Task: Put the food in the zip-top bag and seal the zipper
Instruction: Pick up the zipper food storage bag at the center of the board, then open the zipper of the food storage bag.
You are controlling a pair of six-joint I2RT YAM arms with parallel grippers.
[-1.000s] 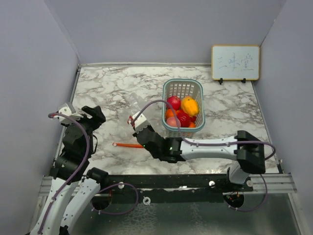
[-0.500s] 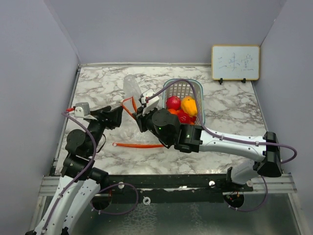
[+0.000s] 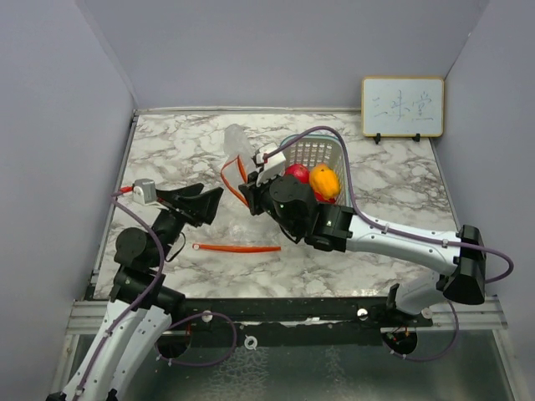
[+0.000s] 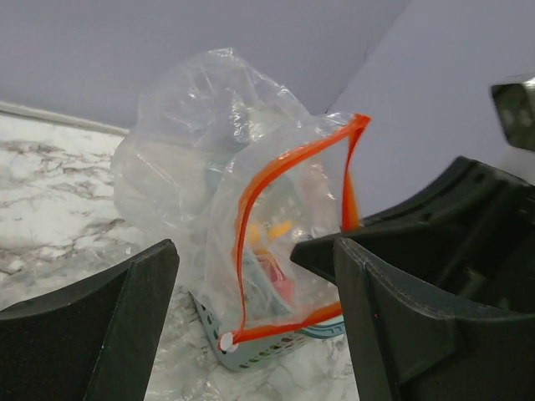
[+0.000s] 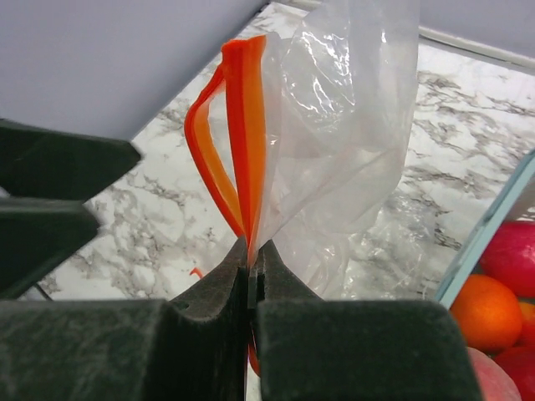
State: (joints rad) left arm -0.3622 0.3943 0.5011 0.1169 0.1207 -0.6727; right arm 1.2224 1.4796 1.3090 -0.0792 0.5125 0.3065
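Note:
My right gripper (image 3: 246, 200) is shut on the orange-red zipper (image 3: 226, 177) of the clear zip-top bag (image 3: 237, 144) and holds it up off the table, left of the basket. In the right wrist view the zipper (image 5: 242, 125) rises from my shut gripper (image 5: 253, 261) with the bag (image 5: 351, 125) hanging beside it. My left gripper (image 3: 216, 200) is open just left of the bag. In its view the bag's mouth (image 4: 284, 234) gapes between the fingers (image 4: 125, 322), with a white slider (image 4: 226, 341) at the bottom corner. The food (image 3: 311, 180) lies in the basket.
The teal lattice basket (image 3: 322, 150) stands right of the bag, holding red and orange fruit (image 5: 485, 311). A thin orange-red strip (image 3: 238, 248) lies flat on the marble table near the front. A small whiteboard (image 3: 402, 107) stands at the back right.
My right gripper has lifted the bag off the table and carried it back towards the basket. My left arm has swung right, bringing its open gripper up to the bag.

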